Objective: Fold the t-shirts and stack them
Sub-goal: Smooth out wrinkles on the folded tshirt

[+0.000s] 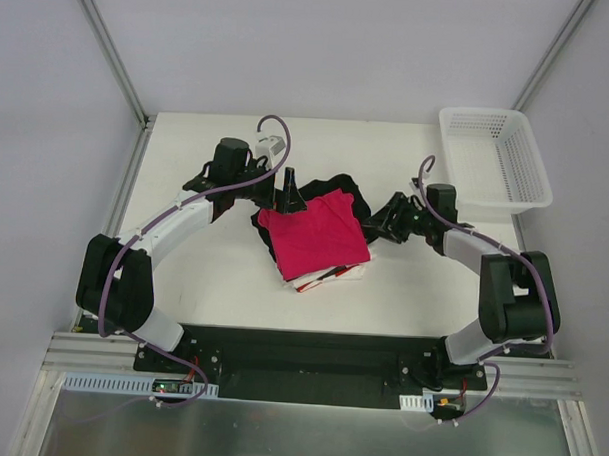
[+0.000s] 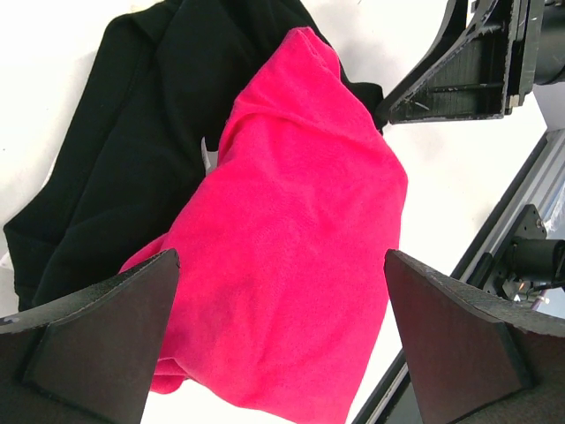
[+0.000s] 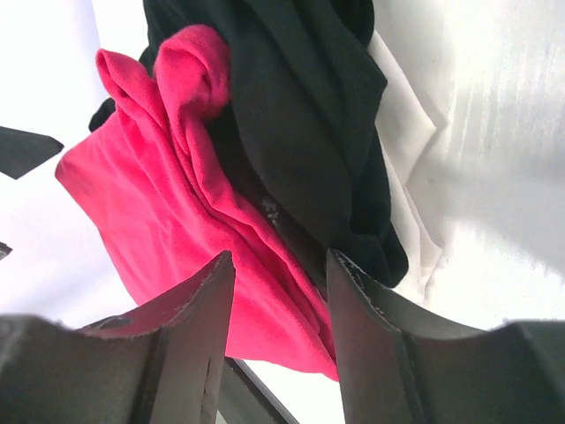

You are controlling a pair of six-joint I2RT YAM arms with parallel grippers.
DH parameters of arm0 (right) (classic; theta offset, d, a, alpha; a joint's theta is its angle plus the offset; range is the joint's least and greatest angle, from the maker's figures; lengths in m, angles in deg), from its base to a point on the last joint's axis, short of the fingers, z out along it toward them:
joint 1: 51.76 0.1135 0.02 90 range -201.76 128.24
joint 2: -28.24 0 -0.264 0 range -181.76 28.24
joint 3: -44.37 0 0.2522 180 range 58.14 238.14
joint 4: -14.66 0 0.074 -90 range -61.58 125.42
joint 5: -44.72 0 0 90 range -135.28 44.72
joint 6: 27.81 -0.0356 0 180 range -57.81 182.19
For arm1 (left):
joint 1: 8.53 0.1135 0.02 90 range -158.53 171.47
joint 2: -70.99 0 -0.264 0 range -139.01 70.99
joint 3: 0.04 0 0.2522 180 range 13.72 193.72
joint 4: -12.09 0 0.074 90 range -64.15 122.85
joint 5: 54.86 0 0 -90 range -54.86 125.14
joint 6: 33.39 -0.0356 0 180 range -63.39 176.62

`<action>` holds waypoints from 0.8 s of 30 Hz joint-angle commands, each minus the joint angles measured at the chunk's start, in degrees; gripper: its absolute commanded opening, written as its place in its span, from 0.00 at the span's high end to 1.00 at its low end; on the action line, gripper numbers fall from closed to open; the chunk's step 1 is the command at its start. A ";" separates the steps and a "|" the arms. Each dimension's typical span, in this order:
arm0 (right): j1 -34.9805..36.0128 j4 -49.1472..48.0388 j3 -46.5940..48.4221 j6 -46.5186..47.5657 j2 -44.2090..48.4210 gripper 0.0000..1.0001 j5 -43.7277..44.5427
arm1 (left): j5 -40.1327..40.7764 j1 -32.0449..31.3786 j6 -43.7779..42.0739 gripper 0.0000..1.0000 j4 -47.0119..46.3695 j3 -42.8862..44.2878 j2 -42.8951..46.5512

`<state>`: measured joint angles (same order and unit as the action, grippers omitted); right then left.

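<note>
Top external view: the crimson-pink t-shirt (image 1: 314,233) lies folded in the middle of the table (image 1: 202,284), on top of other tees (image 1: 328,277) showing white and red edges at its near side, with the black t-shirt (image 1: 351,190) rumpled at its far edge. The left gripper (image 1: 289,192) hangs spread wide by the pile's far left corner. The right gripper (image 1: 377,223) sits at the pile's right edge, jaws parted, gripping nothing.

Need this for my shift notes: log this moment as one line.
pink t-shirt: folded on black t-shirt | left claw: open over pink | right claw: open beside both, holding nothing
</note>
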<state>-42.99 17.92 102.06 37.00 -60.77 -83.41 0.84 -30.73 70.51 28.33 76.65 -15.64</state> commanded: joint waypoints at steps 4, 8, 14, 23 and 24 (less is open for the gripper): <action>0.19 -1.19 -1.56 1.02 1.91 0.52 -0.63 | -1.12 -0.66 -0.36 0.01 -0.55 0.61 0.15; 0.10 0.92 -1.21 1.46 4.89 0.52 -0.19 | -1.20 -0.66 -0.53 0.01 -0.55 1.04 -0.47; 0.28 5.40 -2.25 1.90 10.96 0.52 0.16 | -2.35 -0.66 -0.01 0.01 -0.55 1.14 -1.26; 0.28 5.41 -6.39 2.25 13.34 0.52 0.86 | -2.52 -0.66 0.08 0.01 -0.55 1.40 -1.35; 0.36 4.80 -6.57 2.25 12.82 0.52 0.86 | -2.52 -0.66 0.08 0.01 -0.55 1.40 -1.26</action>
<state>-42.94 22.88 96.26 38.11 -47.74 -82.99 0.33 -30.73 70.57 28.37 76.68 -17.26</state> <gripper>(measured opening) 0.483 0.992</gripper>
